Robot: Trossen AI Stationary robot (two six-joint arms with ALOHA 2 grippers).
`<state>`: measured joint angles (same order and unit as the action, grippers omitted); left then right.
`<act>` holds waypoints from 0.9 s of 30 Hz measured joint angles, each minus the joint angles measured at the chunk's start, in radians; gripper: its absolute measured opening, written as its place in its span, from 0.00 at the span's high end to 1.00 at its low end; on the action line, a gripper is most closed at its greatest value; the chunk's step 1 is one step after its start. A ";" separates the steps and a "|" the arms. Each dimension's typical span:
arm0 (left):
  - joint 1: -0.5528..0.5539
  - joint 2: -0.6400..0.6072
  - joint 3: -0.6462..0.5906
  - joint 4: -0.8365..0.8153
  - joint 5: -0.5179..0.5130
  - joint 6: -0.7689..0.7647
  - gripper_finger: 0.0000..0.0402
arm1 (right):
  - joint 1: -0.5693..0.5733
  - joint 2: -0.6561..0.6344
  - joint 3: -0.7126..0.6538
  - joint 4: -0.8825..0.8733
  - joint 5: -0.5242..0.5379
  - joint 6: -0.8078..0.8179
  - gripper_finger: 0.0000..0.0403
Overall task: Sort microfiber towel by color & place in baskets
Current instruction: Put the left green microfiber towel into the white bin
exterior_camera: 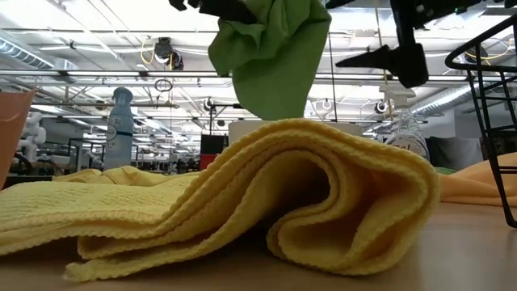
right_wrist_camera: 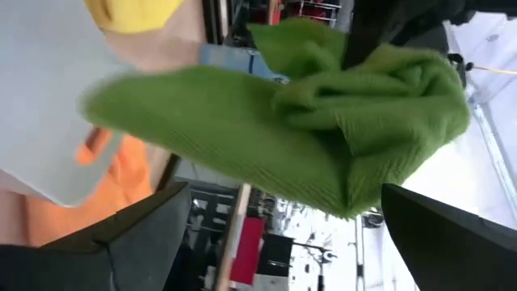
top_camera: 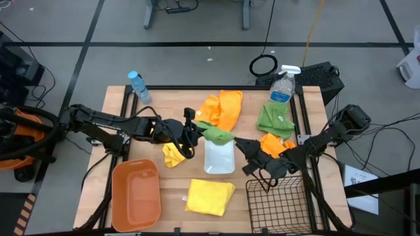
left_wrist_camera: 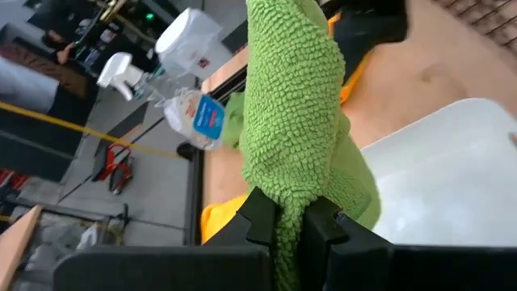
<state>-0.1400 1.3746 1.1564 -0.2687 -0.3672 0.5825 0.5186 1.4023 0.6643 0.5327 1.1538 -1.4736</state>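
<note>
My left gripper (top_camera: 192,130) reaches in from the table's left and is shut on a green towel (top_camera: 218,136), which it holds over the far end of the white bin (top_camera: 220,160). My right gripper (top_camera: 241,156) is open just right of the bin and faces the towel (right_wrist_camera: 275,137) without touching it. The orange tub (top_camera: 136,193) stands at the near left and the black wire basket (top_camera: 279,204) at the near right. On the table lie a large yellow towel (top_camera: 210,196), a small yellow one (top_camera: 172,155), orange towels (top_camera: 223,108) (top_camera: 272,144) and a second green towel (top_camera: 275,118). My left gripper pinches a bunched fold of the green towel (left_wrist_camera: 289,212) between its two fingers (left_wrist_camera: 260,217), coming in about level from the table's left. The towel is lifted and hangs below the fingers (exterior_camera: 271,56). The yellow towel does not hide its lower end in the low view.
A water bottle (top_camera: 138,85) stands at the far left corner and a spray bottle (top_camera: 283,85) at the far right. Bare wood shows between the orange tub and the white bin. In the low view, the large yellow towel (exterior_camera: 242,194) fills the foreground.
</note>
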 joint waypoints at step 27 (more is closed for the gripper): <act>0.008 0.015 0.000 0.032 0.083 -0.053 0.94 | -0.035 0.113 0.000 0.527 -0.140 -0.197 0.02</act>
<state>-0.1322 1.3897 1.1569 -0.2363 -0.2841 0.5297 0.4831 1.5150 0.6643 1.0601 1.0142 -1.6711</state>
